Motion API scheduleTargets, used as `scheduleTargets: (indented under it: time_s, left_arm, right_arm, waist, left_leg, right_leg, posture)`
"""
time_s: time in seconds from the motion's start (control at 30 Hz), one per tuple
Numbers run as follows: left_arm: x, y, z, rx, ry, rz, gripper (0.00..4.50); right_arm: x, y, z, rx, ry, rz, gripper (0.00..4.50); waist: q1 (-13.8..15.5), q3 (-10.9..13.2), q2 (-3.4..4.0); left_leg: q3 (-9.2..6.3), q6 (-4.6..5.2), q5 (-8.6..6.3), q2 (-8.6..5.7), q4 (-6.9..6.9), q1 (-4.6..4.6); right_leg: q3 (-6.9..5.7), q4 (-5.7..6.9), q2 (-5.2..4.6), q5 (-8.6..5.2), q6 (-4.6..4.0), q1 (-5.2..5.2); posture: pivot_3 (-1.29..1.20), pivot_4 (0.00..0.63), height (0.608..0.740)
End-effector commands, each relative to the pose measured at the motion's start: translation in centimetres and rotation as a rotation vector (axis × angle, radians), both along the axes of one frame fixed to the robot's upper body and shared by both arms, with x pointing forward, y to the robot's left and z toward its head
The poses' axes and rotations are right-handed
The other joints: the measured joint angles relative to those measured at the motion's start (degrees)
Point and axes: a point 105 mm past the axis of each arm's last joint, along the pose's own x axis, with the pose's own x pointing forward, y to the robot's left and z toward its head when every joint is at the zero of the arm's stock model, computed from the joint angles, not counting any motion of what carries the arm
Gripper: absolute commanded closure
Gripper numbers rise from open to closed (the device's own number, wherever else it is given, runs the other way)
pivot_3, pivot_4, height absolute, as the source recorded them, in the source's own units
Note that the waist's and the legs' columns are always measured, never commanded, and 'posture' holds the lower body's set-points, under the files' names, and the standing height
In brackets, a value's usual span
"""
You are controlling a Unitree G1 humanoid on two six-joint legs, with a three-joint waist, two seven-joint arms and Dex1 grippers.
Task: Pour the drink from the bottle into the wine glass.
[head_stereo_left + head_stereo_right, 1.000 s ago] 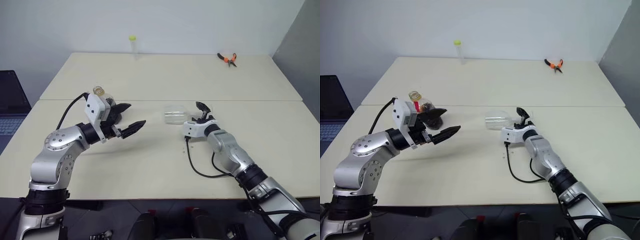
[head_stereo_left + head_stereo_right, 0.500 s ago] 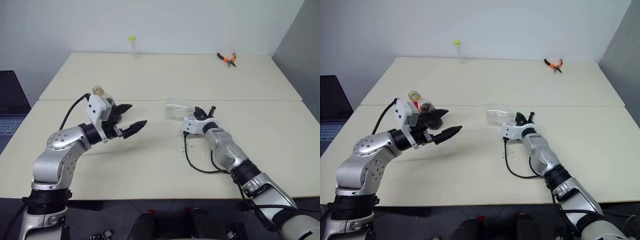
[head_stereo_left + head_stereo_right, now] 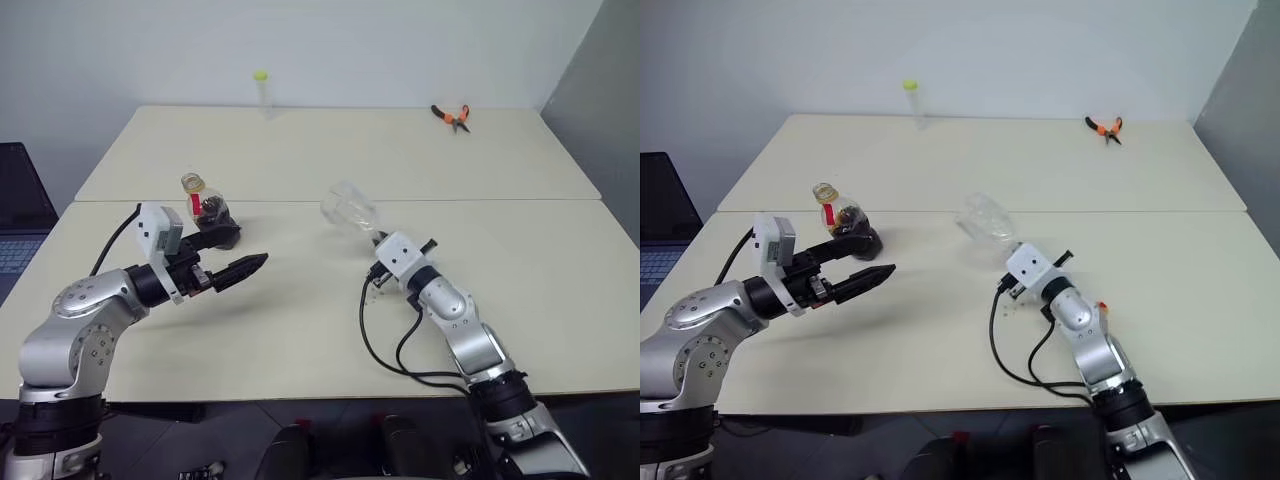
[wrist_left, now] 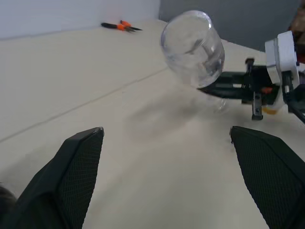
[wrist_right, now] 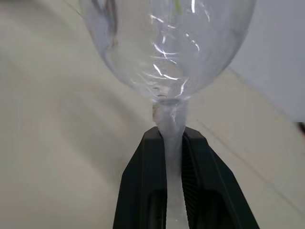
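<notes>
L tool (image 3: pixel 238 255) spread wide, pointing inward; R tool (image 5: pixel 174 143) clamped tight, arm bent.

Probably a lab or test room: two bare cream tables (image 3: pixel 330 150) against blank walls, orange pliers (image 3: pixel 452 116) lying out.

Clear stemmed wine glass (image 5: pixel 167 43): rim cut off by frame edge, foot hidden behind right pincer (image 5: pixel 174 143) fingers.

Two cream tables (image 3: pixel 330 150) pushed together (seam visible) stand against a pale wall (image 3: pixel 330 40), a grey panel (image 3: pixel 600 90) at right.
</notes>
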Motion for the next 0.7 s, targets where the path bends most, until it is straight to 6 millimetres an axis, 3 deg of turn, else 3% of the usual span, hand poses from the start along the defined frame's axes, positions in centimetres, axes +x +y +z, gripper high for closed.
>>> scheduleTargets:
  time_s: [0.03,0.2,0.33,0.47,0.7]
  left_arm:
    - [-1.1,0.2,1.0,0.023,-0.023,-0.042,0.00]
    - [-1.4,-0.3,0.5,0.059,-0.011,-0.076,0.00]
    - [-1.3,-0.8,0.5,0.062,-0.021,-0.091,0.00]
    - [-1.1,-1.3,0.8,0.061,-0.034,-0.102,0.00]
    - [-0.7,-1.7,0.9,0.066,-0.041,-0.113,0.00]
  right_arm:
    - [-0.2,1.3,2.7,0.244,-0.015,0.096,4.34]
    - [1.2,2.7,2.5,0.385,0.028,0.135,4.34]
    - [2.2,3.5,2.2,0.402,0.028,0.156,4.34]
    - [2.7,3.3,1.0,0.374,0.023,0.149,4.34]
    - [1.9,2.4,-0.3,0.355,0.037,0.171,4.34]
  waist:
    - [0.00,0.01,0.01]
    - [0.02,0.02,0.04]
    - [0.06,0.03,0.06]
    - [0.02,0.03,0.06]
    - [-0.05,0.04,0.06]
  left_leg:
    - [-0.02,0.00,0.00,0.01,-0.03,0.04]
    - [-0.03,-0.06,0.00,0.00,-0.03,0.05]
    - [-0.02,-0.13,0.01,-0.01,-0.03,0.04]
    - [-0.01,-0.16,0.02,0.01,-0.04,0.05]
    - [0.02,-0.15,0.01,0.01,-0.04,0.05]
  right_leg:
    - [-0.02,0.01,0.01,0.00,0.00,0.01]
    - [-0.02,-0.01,0.03,-0.02,-0.04,0.02]
    - [-0.02,-0.02,0.02,-0.02,-0.04,0.01]
    - [-0.02,-0.01,0.03,-0.02,-0.04,-0.01]
    - [0.01,0.01,0.03,-0.02,-0.04,-0.03]
  posture:
    - [0.00,0.150,0.740]
    - [0.00,0.150,0.740]
    - [0.00,0.150,0.740]
    - [0.00,0.150,0.740]
    - [0.00,0.150,0.740]
